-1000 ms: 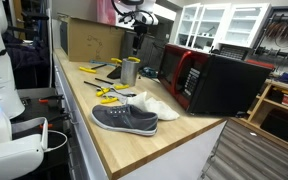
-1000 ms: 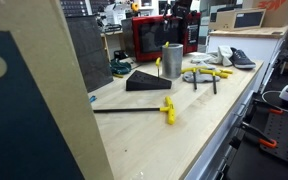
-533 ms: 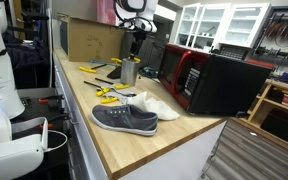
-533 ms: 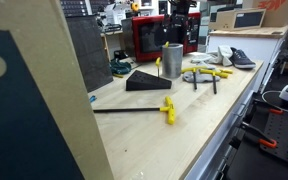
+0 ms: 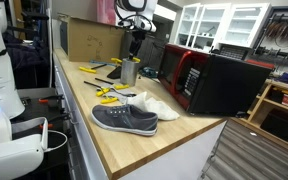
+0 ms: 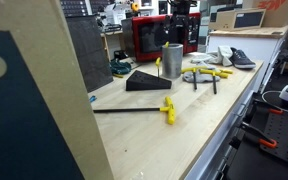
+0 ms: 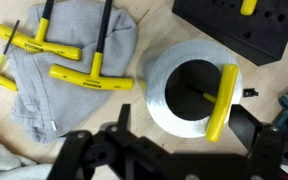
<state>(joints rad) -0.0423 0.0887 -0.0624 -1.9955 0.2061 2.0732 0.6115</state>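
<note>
Cup (image 7: 160,98) directly beneath end effector (image 7: 174,150)

Cup (image 7: 180,70): table (image 5: 174,140) middle; wrench (image 7: 224,100) stands in it.
Cloth (image 7: 74,45): just beside cup; T-handles (image 7: 89,82) lie on it.
Block (image 7: 234,25): beside cup, opposite cloth.
Shoe (image 5: 124,118): table end, before microwave (image 5: 219,85).

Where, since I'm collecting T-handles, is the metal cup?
In the wrist view the metal cup stands right of centre, beside the grey cloth and below the black block.
</note>
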